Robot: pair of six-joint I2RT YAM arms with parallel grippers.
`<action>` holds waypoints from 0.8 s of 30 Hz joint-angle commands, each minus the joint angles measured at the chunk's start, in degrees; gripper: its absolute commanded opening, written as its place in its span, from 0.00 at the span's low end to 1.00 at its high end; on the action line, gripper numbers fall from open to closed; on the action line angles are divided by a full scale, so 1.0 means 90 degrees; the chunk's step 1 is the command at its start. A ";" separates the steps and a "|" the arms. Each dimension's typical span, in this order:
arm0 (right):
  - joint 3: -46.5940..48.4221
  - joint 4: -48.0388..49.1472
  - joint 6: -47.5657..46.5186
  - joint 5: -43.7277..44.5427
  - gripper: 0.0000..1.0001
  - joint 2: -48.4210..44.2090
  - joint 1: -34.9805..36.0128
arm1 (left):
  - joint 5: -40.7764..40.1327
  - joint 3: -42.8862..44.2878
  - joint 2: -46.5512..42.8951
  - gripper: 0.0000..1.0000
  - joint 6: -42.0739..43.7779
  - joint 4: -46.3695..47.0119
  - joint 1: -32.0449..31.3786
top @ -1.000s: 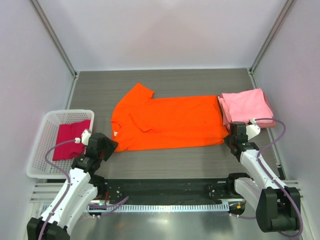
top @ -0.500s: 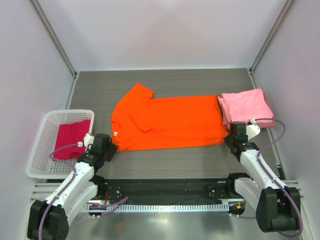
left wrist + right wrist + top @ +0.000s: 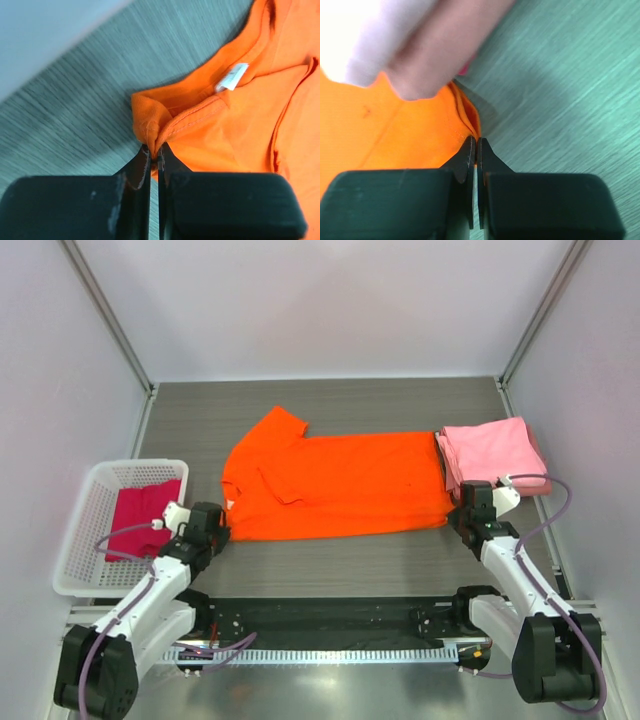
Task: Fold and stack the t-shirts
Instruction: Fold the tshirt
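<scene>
I have the orange t-shirt (image 3: 335,485) lying flat across the middle of the counter (image 3: 330,400), with its collar end toward my left arm. My left gripper (image 3: 154,152) sits at the shirt's near collar-side corner. Its fingers are pressed together on a bunched fold of orange cloth, just beside the neck seam and the white label (image 3: 232,77). My right gripper (image 3: 474,145) is at the shirt's opposite near corner, pinched tight on the hem edge there. The folded pink t-shirts (image 3: 493,452) touch the orange shirt's hem end, just past the right gripper. The magenta t-shirt (image 3: 143,517) lies apart from the orange shirt's collar end, inside the white basket (image 3: 80,540).
</scene>
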 commanded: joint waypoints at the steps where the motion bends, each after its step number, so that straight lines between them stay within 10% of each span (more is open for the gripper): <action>1: 0.0699 0.0013 0.0122 -0.0014 0.01 0.0100 -0.0020 | -0.0542 0.0948 0.0247 0.00 0.0190 -0.0475 -0.0005; 11: 0.3396 -0.1082 0.0073 -0.0083 0.01 0.0161 -0.0029 | -0.0642 0.3911 0.0181 0.00 0.1225 -0.1999 0.0034; 24: 0.0078 -0.1999 0.0727 -0.0346 0.02 -0.2320 -0.0030 | 0.0179 0.1003 -0.1830 0.00 0.0425 -0.3074 0.0043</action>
